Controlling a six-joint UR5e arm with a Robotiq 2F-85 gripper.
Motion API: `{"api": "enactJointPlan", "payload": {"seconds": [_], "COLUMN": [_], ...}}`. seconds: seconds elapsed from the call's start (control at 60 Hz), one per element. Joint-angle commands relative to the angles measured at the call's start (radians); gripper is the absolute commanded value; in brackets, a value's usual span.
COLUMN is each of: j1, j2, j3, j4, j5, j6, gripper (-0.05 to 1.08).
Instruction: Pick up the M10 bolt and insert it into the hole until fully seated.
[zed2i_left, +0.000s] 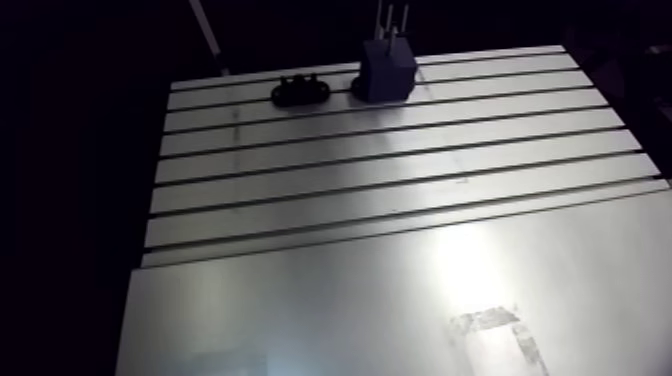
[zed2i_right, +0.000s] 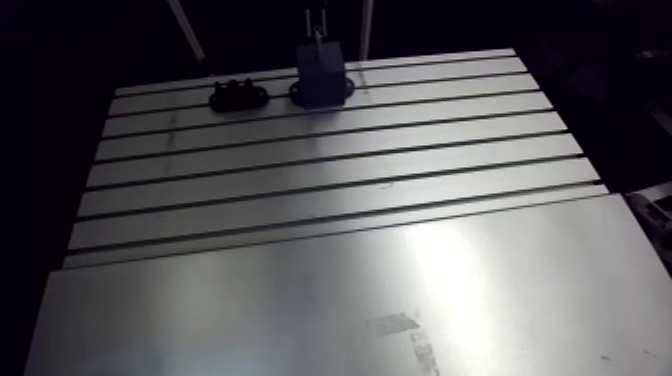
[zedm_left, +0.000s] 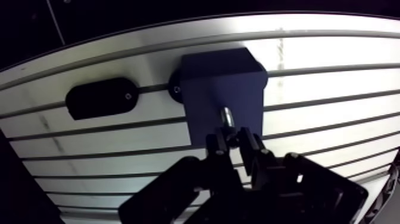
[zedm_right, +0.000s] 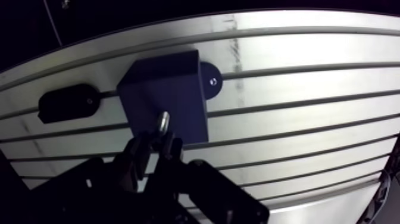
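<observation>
Here, nearest the wrist camera, the gripper (zedm_left: 234, 140) is clenched on the M10 bolt (zedm_left: 227, 117). The bolt's shiny end sticks out ahead of the fingertips, over the top face of the dark blue block (zedm_left: 223, 83). Whether it has entered the block cannot be told. The block stands on the slotted table (zedm_left: 333, 53), and farther along the same slot a black oval holder (zedm_left: 100, 98) lies just beside it.
</observation>
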Motion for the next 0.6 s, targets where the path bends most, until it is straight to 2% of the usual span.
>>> {"api": "enactJointPlan", "payload": {"seconds": [0.017,0.333,0.35,0.367,0.383,0.4,0.417,0.433,0.517,0.6], "j1": [-0.001,-0.008,-0.008,-0.008,-0.008,-0.008,-0.008,-0.008,-0.007,-0.008], "j2": [0.000,0.000,0.000,0.000,0.000,0.000,0.000,0.000,0.000,-0.006], "j3": [0.014,0.030,0.030,0.031,0.031,0.030,0.030,0.030,0.034,0.041], "j4": [-0.002,-0.004,-0.004,-0.005,-0.005,-0.004,-0.004,-0.005,-0.013,-0.065], "j5": [-0.001,0.002,0.002,0.002,0.002,0.002,0.002,0.002,0.003,0.004], "j6": [0.001,0.004,0.004,0.006,0.006,0.006,0.006,0.005,0.003,-0.002], "gripper": [1.07,1.04,0.93,0.65,0.65,0.24,0.24,0.03,0.00,0.00]}}
